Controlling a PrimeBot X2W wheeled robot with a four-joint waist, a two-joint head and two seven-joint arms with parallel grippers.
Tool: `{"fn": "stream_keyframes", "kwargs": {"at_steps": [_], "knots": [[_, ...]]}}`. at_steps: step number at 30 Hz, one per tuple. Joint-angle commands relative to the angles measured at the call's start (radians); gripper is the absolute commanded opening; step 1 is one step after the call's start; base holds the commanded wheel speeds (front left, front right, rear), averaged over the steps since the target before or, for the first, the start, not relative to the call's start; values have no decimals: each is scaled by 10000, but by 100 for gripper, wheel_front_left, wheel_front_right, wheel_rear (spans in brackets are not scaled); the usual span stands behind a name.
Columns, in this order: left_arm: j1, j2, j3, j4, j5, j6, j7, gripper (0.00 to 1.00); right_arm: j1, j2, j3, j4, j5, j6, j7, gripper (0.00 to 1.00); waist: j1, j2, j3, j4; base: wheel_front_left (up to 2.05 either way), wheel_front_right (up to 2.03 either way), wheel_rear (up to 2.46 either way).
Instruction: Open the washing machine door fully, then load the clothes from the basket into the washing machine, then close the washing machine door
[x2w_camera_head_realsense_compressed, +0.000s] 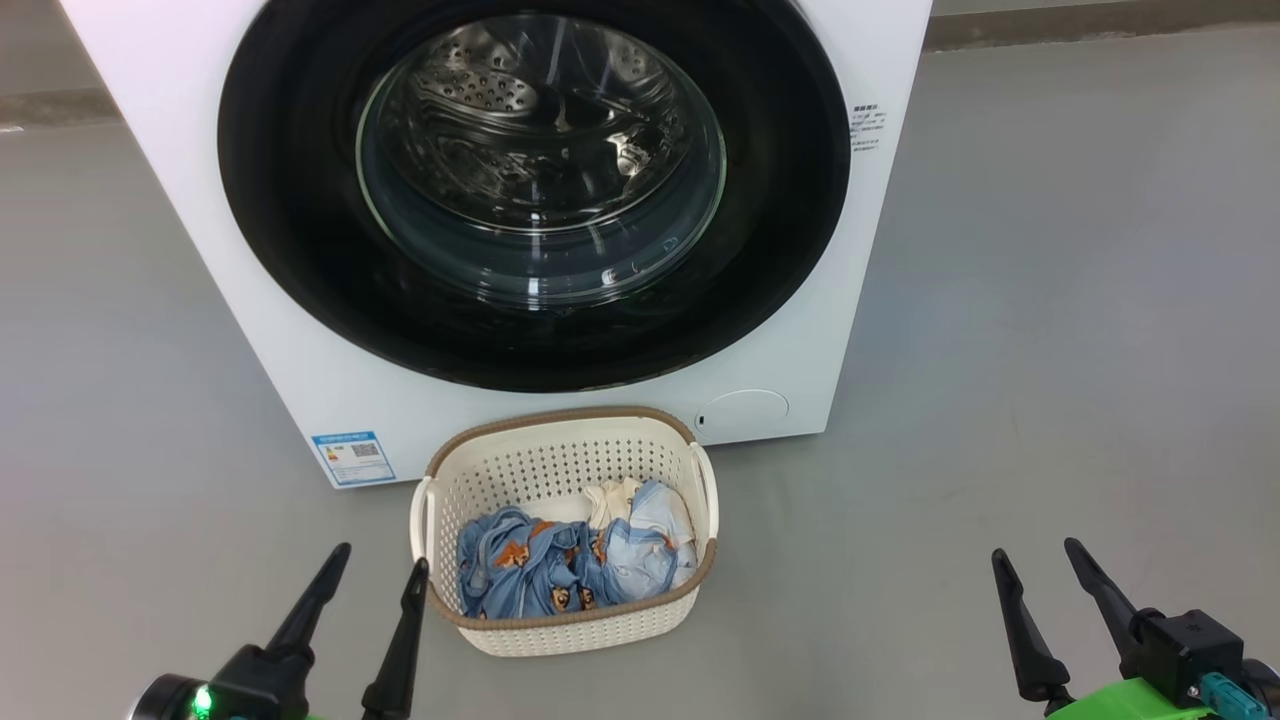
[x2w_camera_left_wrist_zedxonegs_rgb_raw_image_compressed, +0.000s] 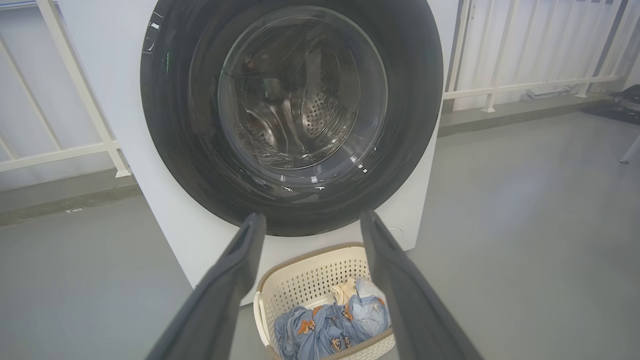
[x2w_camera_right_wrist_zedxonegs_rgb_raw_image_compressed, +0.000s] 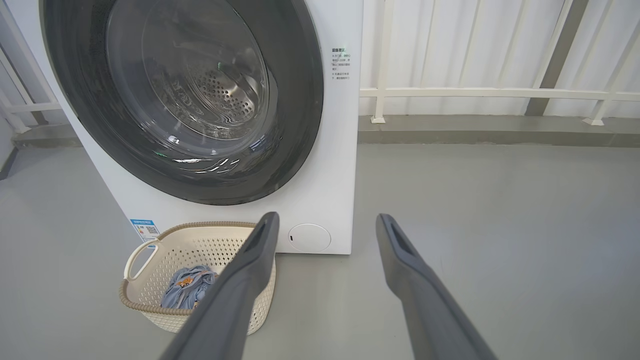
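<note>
A: Quick, where's the door (x2w_camera_head_realsense_compressed: 535, 180) at?
B: Closed; sits flat on the front of the washing machine (x2w_camera_head_realsense_compressed: 300, 380); glossy black rim all round, glass bowl in the middle, steel drum (x2w_camera_head_realsense_compressed: 520, 90) visible thru it.
A: And the basket (x2w_camera_head_realsense_compressed: 560, 470)?
B: On the grey floor (x2w_camera_head_realsense_compressed: 1050, 300), just in front of the machine, below the door's lower edge; blue sticker (x2w_camera_head_realsense_compressed: 352, 456) on the panel to its left, round flap (x2w_camera_head_realsense_compressed: 742, 412) to its right.
A: Clothes (x2w_camera_head_realsense_compressed: 570, 570) in it?
B: Yep, bunched at the bottom of the basket, toward the robot's side; mostly blue w/ orange-brown animals; a pale blue piece on the right; a cream-white bit behind that.
A: Grippers?
B: Left gripper (x2w_camera_head_realsense_compressed: 382, 555) sits low at the robot's left; fingers spread, nothing btw them; from the head cam its inner fingertip looks just beside the basket's left handle (x2w_camera_head_realsense_compressed: 421, 510); can't tell if it touches.
A: Other one?
B: Right gripper (x2w_camera_head_realsense_compressed: 1034, 547) is well off to the right of the basket, over bare floor; fingers apart too, empty.
A: Behind the machine?
B: White railing (x2w_camera_right_wrist_zedxonegs_rgb_raw_image_compressed: 500, 92) along a pale wall; a raised kerb runs under it.
</note>
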Motion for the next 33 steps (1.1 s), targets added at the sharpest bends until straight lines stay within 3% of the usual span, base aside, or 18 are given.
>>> {"fn": "stream_keyframes", "kwargs": {"at_steps": [1,33], "knots": [[-175,194,364,-220,24,-14,-65,100,43,-190,212,-263,-79,100,-120,100,0,-1,-9,0,0,0,0],[159,5,1016,110,-163,-14,-65,100,70,-226,120,-346,-67,100,-120,100,0,-1,-41,88,0,0,0]]}}
